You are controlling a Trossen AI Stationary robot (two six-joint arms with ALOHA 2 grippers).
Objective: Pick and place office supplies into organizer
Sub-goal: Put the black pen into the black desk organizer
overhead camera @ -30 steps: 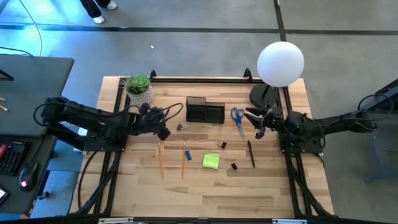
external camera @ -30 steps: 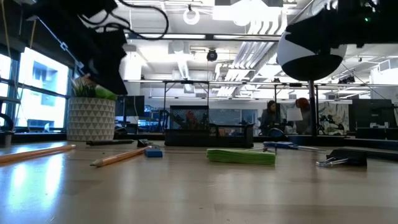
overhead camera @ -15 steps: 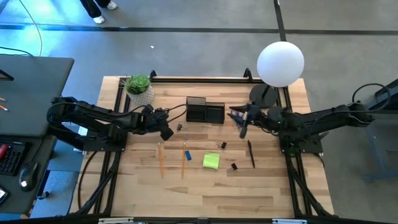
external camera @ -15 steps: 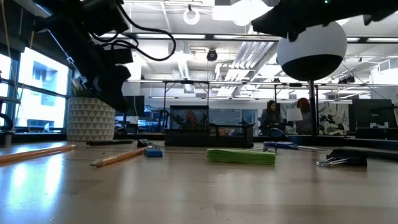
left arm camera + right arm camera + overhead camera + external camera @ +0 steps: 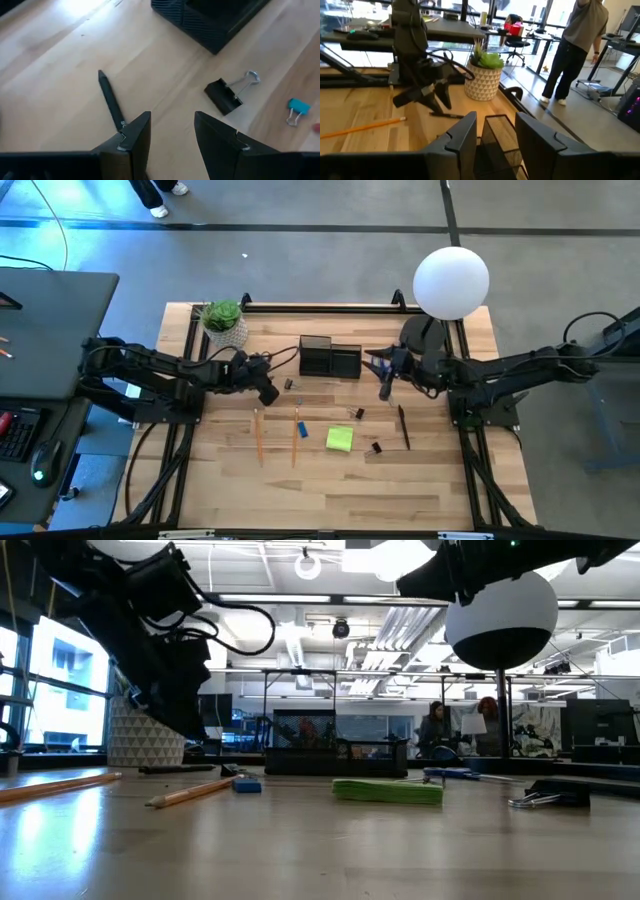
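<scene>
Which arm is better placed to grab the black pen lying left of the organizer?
Left. The left gripper hangs open right over the black pen; the right gripper is beyond the organizer.

A potted plant point(image 5: 224, 322) in a white patterned pot stands at the table's upper left corner. A white globe lamp point(image 5: 451, 282) on a black round base point(image 5: 422, 334) sits at the upper right. A person point(image 5: 576, 47) stands beyond the wooden table point(image 5: 330, 490).
</scene>
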